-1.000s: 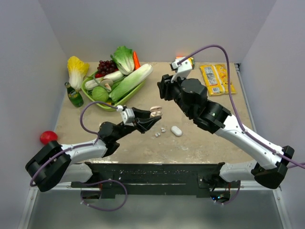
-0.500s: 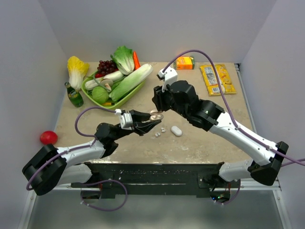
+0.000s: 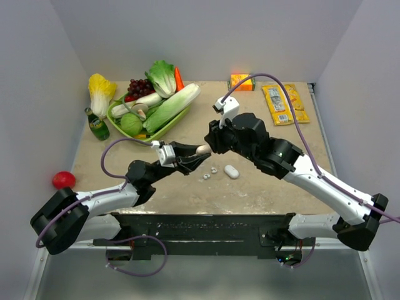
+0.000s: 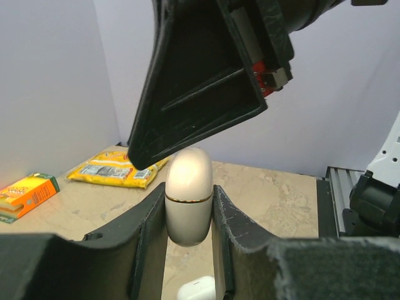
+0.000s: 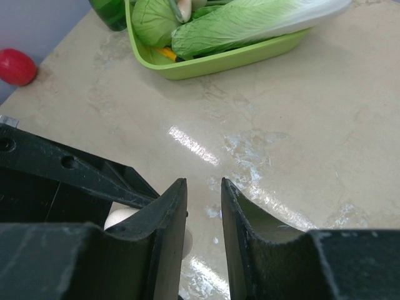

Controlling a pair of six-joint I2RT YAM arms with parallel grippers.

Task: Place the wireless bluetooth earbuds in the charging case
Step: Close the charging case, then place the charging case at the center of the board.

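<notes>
Our right gripper (image 5: 203,185), jaws barely apart, has come down over the charging case (image 4: 189,181), now shut: a glossy smooth pebble clamped in our left gripper (image 4: 187,209).

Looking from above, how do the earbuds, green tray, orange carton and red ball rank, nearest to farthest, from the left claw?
Measured from the left gripper, which holds the case:
1. earbuds, on the table just in front of its tips.
2. green tray, back left.
3. orange carton, back edge, to the right.
4. red ball, far left.
</notes>
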